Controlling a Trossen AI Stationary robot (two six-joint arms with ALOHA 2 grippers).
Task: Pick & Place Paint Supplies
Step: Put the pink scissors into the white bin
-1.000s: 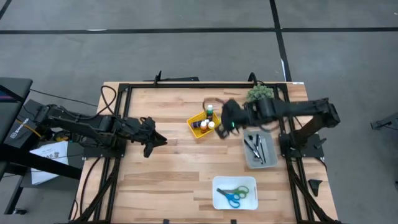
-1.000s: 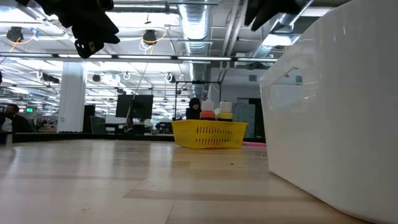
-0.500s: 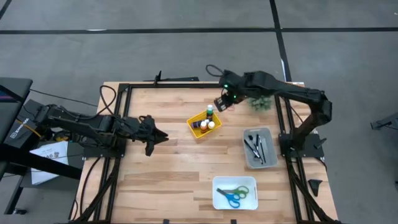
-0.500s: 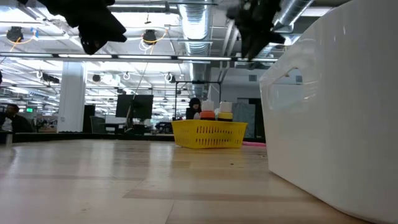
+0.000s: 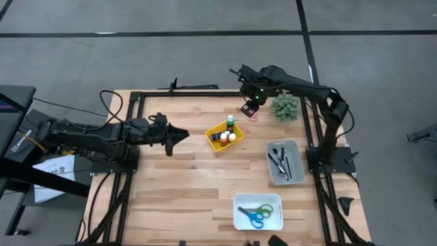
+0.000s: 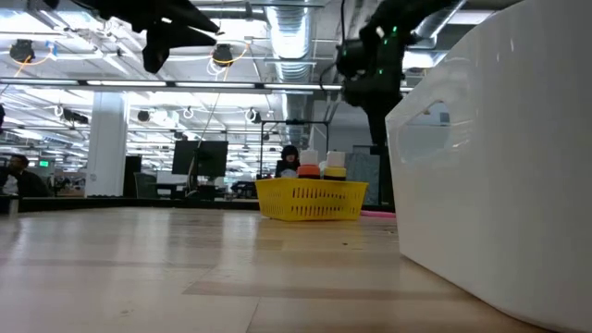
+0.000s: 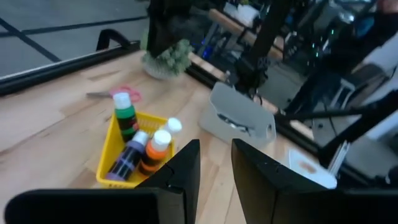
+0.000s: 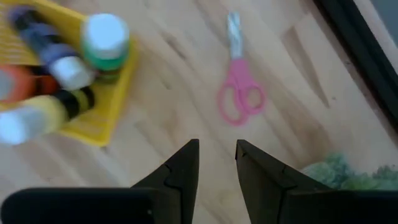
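Observation:
A yellow basket (image 5: 224, 135) near the table's middle holds several paint bottles: green (image 7: 126, 115), purple (image 7: 127, 158), orange (image 7: 152, 152) and yellow (image 8: 59, 106). Dark-handled brushes (image 5: 280, 160) lie in a grey tray (image 5: 293, 171) at the right. My right gripper (image 5: 248, 104) hangs near the far edge, pointing down above a pair of pink scissors (image 8: 239, 93), open by a narrow gap with nothing in it. My left gripper (image 5: 179, 135) is held in the air left of the basket, pointing at it, its fingers (image 7: 186, 168) slightly apart and empty.
A spiky green plant (image 5: 285, 106) stands at the far right, beside the right gripper. A white tray (image 5: 273, 220) with green and blue scissors sits at the near edge. Bare wood lies between the left gripper and the basket and along the table's near left.
My right gripper has swung from beside the basket's right side toward the table's far edge, sinking and turning as it went, and now hangs over the pink scissors. My left gripper has shifted a little toward the far edge and tipped up toward level.

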